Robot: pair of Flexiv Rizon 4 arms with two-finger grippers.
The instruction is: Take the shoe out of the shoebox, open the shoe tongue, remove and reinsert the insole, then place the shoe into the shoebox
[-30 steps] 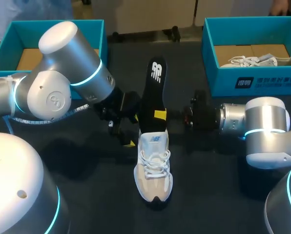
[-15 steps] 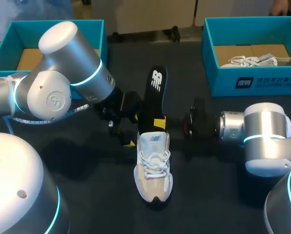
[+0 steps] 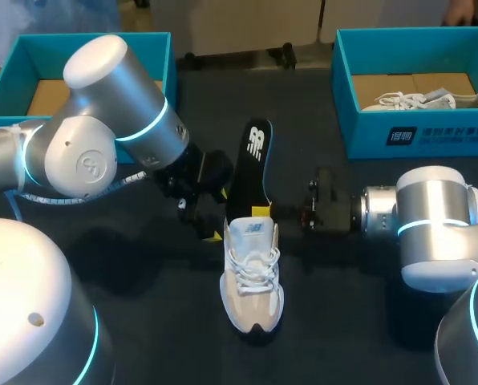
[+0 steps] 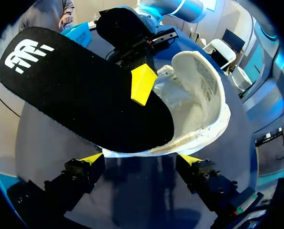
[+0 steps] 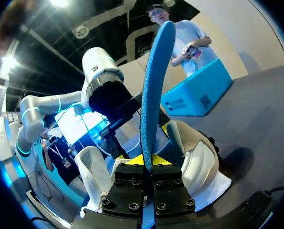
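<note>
A white and beige shoe [image 3: 252, 277] stands on the dark table, toe toward the near edge. A black insole [image 3: 253, 160] stands tilted with its lower end in the shoe's opening, and my right gripper [image 3: 261, 211] is shut on that end. In the right wrist view the insole [image 5: 154, 81] shows edge-on, blue underneath, rising from my right gripper [image 5: 149, 164], with the shoe [image 5: 197, 155] around it. My left gripper [image 3: 211, 230] is open beside the shoe's heel. In its own view the left gripper [image 4: 141, 160] has the shoe's heel [image 4: 199, 102] and the insole [image 4: 75, 90] just ahead of its spread fingers.
A teal shoebox [image 3: 160, 50] with a cardboard floor stands at the back left, behind my left arm. Another teal shoebox [image 3: 399, 132] at the back right holds a second pale shoe [image 3: 427, 100].
My right gripper has lowered the insole, so its upper end sits nearer the shoe and the lower end deeper in the opening. The left arm and the shoe have kept still.
</note>
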